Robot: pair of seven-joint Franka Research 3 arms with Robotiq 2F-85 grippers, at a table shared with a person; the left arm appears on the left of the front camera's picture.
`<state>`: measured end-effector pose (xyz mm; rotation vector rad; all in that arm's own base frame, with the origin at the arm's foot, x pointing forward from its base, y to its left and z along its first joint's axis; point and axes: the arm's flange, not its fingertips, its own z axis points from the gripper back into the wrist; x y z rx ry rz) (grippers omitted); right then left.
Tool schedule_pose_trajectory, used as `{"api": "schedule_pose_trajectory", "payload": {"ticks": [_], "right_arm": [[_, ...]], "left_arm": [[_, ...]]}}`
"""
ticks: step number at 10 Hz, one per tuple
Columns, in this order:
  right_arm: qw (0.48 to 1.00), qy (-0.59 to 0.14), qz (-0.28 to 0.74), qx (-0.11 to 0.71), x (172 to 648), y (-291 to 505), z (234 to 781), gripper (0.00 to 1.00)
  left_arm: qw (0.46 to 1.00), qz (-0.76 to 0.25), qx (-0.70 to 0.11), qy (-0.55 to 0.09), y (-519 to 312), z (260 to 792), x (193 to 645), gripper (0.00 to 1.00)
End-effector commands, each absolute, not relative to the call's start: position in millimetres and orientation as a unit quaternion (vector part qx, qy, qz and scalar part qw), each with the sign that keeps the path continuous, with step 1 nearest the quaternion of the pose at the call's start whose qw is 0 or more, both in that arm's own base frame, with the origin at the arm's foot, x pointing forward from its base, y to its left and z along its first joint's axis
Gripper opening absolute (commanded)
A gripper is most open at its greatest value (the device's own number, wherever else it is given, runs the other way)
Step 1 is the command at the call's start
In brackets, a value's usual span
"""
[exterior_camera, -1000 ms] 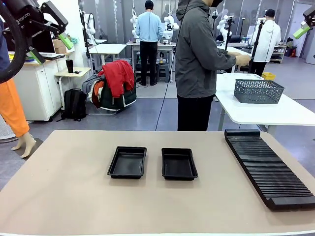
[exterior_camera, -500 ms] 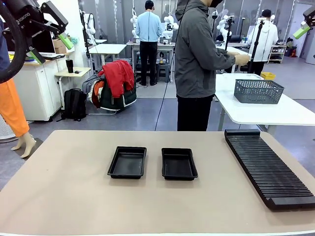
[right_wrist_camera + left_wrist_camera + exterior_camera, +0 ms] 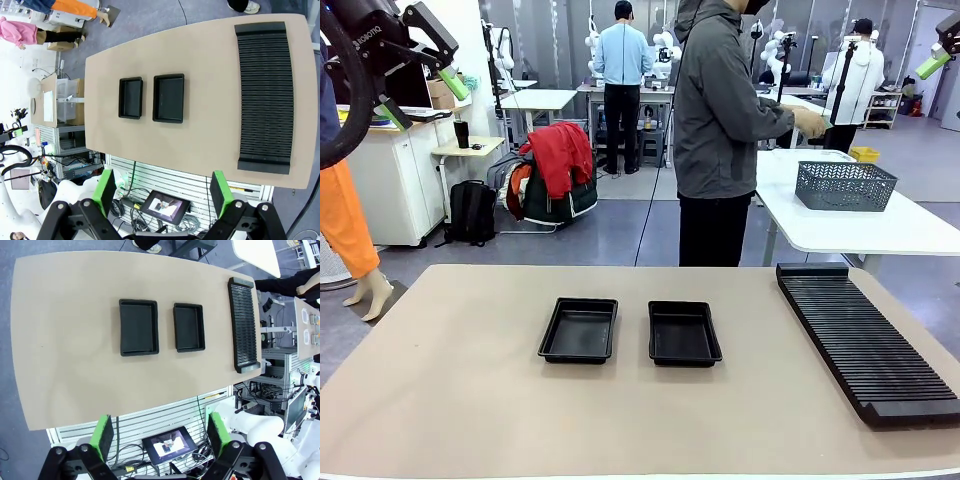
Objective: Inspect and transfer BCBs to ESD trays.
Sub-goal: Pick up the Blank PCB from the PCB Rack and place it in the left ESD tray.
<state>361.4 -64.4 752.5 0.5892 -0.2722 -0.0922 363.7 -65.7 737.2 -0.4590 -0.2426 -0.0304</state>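
Barely anything has moved since a second ago: the person (image 3: 720, 120) at the far edge of the tabletop (image 3: 450, 380) has just nudged the outstretched hand (image 3: 810, 122) a touch, over toward the white side table (image 3: 880, 228) where the grey mesh basket (image 3: 844, 185) sits. Everything on the tabletop is right where it was, and both arms are parked the same as before.

So, the two ESD trays: they sit side by side around the middle of the tabletop, a bit closer to the far edge than the near one, with a small gap between them, not touching. The left-hand tray (image 3: 579, 329) and the right-hand tray (image 3: 684, 333) both lie flat with their black floors showing. From up top you get the same pair in the left wrist view (image 3: 138, 327) (image 3: 189, 327) and the right wrist view (image 3: 130, 97) (image 3: 169, 98).

A long black ribbed rack (image 3: 865, 340) runs along the right edge, from the far right corner down toward the near edge, well apart from the trays.

Left gripper (image 3: 423, 98) hangs high over the left side, its green pads spread wide with nothing between them; its own camera (image 3: 161, 435) shows that too. Right gripper (image 3: 933, 66) is up by the top right corner, and its wrist view (image 3: 163, 193) shows the fingers splayed apart, gripping nothing.
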Motion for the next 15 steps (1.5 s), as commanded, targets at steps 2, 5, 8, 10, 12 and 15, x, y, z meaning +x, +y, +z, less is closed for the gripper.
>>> {"api": "schedule_pose_trajectory", "payload": {"ticks": [2, 5, 8, 10, 12, 15], "right_arm": [[0.947, -0.133, -0.045, 0.29, 361.7, -64.4, 751.6, 1.0], [0.947, -0.133, -0.045, 0.29, 361.7, -64.4, 751.6, 1.0], [0.947, -0.133, -0.045, 0.29, 361.7, -64.4, 751.6, 1.0], [0.947, -0.133, -0.045, 0.29, 361.7, -64.4, 751.6, 1.0], [0.947, -0.133, -0.045, 0.29, 361.7, -64.4, 751.6, 1.0], [0.947, -0.133, -0.045, 0.29, 361.7, -64.4, 751.6, 1.0]], "left_arm": [[0.966, -0.014, -0.229, -0.123, -65.8, 737.8, 363.9, 1.0], [0.966, -0.014, -0.229, -0.123, -65.8, 737.8, 363.9, 1.0], [0.966, -0.014, -0.229, -0.123, -65.8, 737.8, 363.9, 1.0], [0.966, -0.014, -0.229, -0.123, -65.8, 737.8, 363.9, 1.0], [0.966, -0.014, -0.229, -0.123, -65.8, 737.8, 363.9, 1.0], [0.966, -0.014, -0.229, -0.123, -65.8, 737.8, 363.9, 1.0]]}}
